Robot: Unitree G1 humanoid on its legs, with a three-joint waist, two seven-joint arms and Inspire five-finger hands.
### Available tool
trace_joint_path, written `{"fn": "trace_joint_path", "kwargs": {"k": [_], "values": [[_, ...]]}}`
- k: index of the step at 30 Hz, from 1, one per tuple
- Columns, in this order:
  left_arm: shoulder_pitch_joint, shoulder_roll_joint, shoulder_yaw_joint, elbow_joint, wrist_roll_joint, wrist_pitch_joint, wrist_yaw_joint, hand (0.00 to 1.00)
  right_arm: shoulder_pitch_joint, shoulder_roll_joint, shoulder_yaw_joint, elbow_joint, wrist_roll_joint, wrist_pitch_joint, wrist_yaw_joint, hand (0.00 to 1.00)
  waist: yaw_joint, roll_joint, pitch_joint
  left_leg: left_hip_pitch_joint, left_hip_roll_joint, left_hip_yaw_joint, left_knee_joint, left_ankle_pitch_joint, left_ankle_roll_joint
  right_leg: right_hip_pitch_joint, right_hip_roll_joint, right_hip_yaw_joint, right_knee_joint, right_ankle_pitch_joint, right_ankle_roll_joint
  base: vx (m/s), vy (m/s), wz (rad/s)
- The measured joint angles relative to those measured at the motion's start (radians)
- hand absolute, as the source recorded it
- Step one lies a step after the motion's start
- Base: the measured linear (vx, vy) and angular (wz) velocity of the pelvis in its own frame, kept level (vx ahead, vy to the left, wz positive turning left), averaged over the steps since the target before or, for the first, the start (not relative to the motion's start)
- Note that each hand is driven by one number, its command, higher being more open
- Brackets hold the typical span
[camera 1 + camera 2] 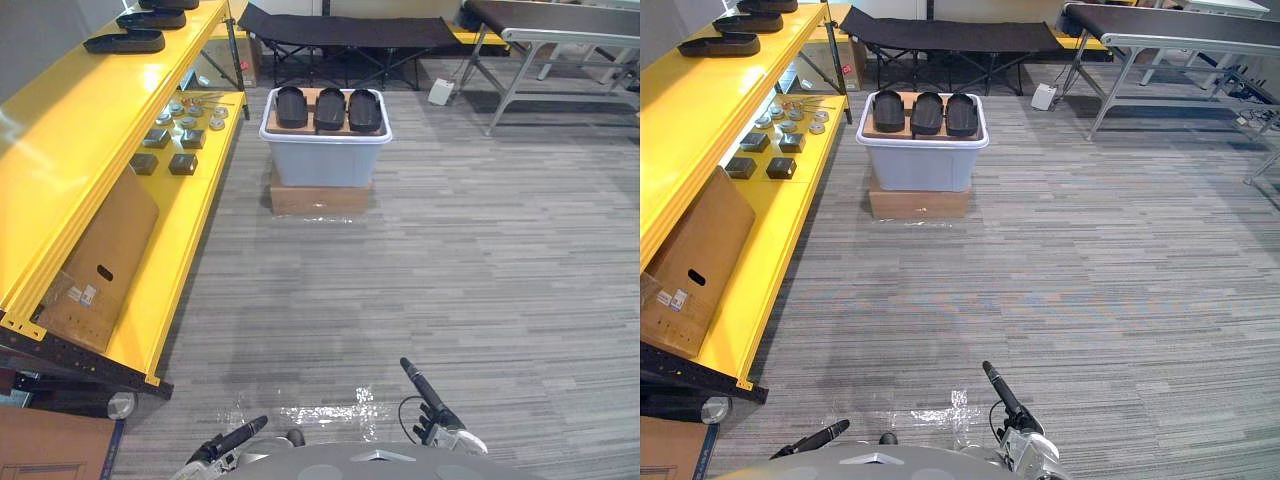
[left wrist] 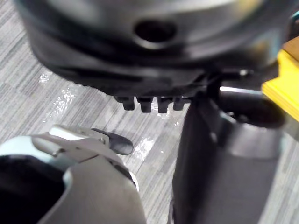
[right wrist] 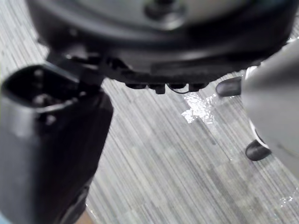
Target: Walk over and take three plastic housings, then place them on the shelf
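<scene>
Three black plastic housings (image 1: 329,108) lie side by side on a cardboard sheet atop a pale grey bin (image 1: 325,160), a few steps ahead on the carpet. The yellow shelf (image 1: 90,130) runs along the left; three more black housings (image 1: 125,41) rest on its top level. My left hand (image 1: 235,438) hangs low at the lower edge with straight fingers (image 2: 149,103) and holds nothing. My right hand (image 1: 425,390) is also low, its fingers straight and empty. Both hands are far from the bin.
The bin stands on a flat cardboard box (image 1: 320,198). The lower shelf level carries small metal parts (image 1: 190,115), dark blocks (image 1: 182,163) and a leaning cardboard carton (image 1: 100,265). A black cot (image 1: 345,35) and a metal-legged table (image 1: 560,30) stand behind.
</scene>
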Motion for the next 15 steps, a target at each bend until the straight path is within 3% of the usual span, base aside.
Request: {"fn": "trace_joint_path", "kwargs": {"k": [15], "values": [[0.001, 0.0, 0.0, 0.001, -0.04, 0.021, 0.003, 1.0, -0.011, -0.002, 0.01, 0.03, 0.007, 0.027, 0.028, 1.0, -0.001, -0.006, 0.005, 0.014, -0.001, -0.003, 0.0, 0.0, 0.0, 0.022, 0.001, -0.007, -0.009, 0.003, 0.004, -0.02, 0.0, 0.01]]}}
